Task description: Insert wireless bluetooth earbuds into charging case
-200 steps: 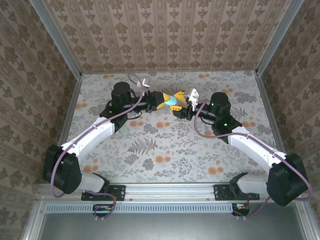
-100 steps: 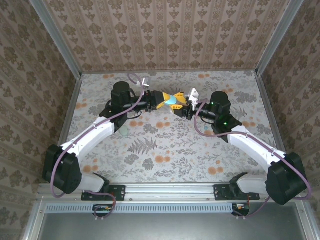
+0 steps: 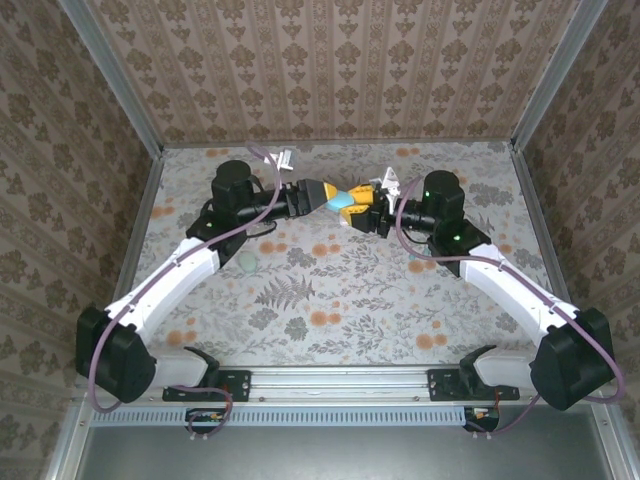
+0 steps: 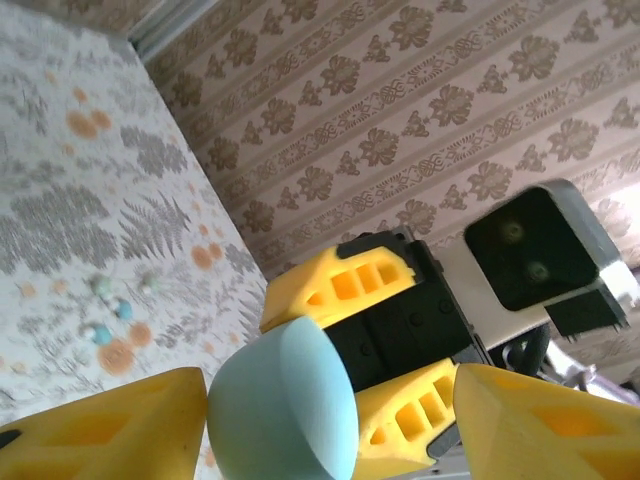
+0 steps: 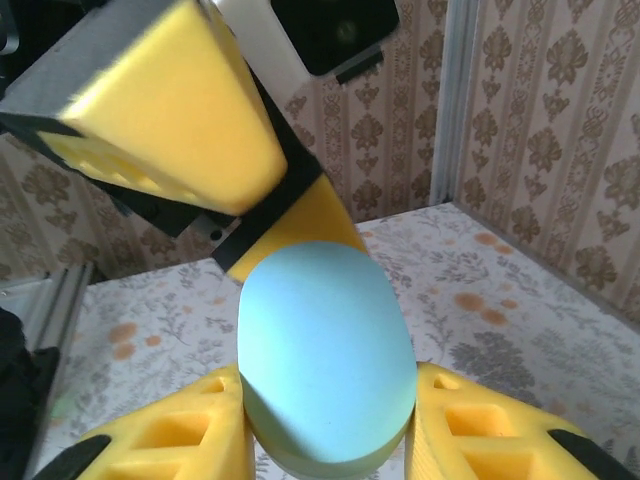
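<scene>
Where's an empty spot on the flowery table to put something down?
The widest bare patch of table lies between the left arm, the right arm and the front rail. The back right corner is bare too. Crowded: the back middle around the charging case, and beside the pale green piece.

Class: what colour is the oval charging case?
Light teal-blue; the charging case shows best in the right wrist view.

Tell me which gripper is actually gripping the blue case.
The right gripper: it clamps both sides of the blue case; the left gripper stands open around it.
</scene>
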Action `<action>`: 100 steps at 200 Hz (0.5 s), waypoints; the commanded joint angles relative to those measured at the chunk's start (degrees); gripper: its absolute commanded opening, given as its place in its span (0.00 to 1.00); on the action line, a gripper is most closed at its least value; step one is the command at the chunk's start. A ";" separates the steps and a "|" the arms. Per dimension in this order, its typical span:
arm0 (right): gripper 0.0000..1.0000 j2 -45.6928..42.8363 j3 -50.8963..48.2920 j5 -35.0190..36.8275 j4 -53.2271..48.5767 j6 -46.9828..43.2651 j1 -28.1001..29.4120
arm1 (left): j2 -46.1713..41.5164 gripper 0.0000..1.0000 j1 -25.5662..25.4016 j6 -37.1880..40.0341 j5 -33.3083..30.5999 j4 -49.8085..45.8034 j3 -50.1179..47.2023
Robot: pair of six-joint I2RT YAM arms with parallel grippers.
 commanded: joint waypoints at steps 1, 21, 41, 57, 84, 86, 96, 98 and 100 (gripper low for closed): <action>0.35 -0.47 1.20 -4.12 -1.45 5.55 -0.99 | -1.73 0.69 1.15 11.80 -0.66 -2.57 1.42; 0.35 -0.38 2.06 -5.72 -2.67 7.85 -1.81 | -3.68 0.71 2.19 20.81 -1.06 -2.59 -0.33; 0.35 -0.49 2.71 -7.50 -2.92 9.47 -2.43 | -6.09 0.73 2.78 30.48 0.07 -1.16 -3.24; 0.35 -0.55 2.83 -9.20 -1.95 10.47 -2.61 | -7.36 0.74 2.70 37.39 1.59 0.26 -4.97; 0.35 -0.56 3.17 -11.38 0.17 12.49 -2.61 | -7.60 0.73 2.57 43.45 6.29 2.67 -6.13; 0.35 -0.55 3.20 -11.51 0.36 12.65 -2.57 | -7.55 0.73 2.53 43.76 6.44 2.63 -6.09; 0.35 -0.64 3.10 -12.65 1.55 13.15 -2.61 | -7.43 0.73 2.35 44.60 7.29 2.94 -6.11; 0.35 -0.71 3.09 -12.82 1.78 13.21 -2.57 | -7.38 0.73 2.35 44.73 7.47 2.96 -6.13; 0.35 -0.77 3.09 -13.12 2.04 13.22 -2.54 | -7.39 0.73 2.30 44.89 7.67 3.03 -6.09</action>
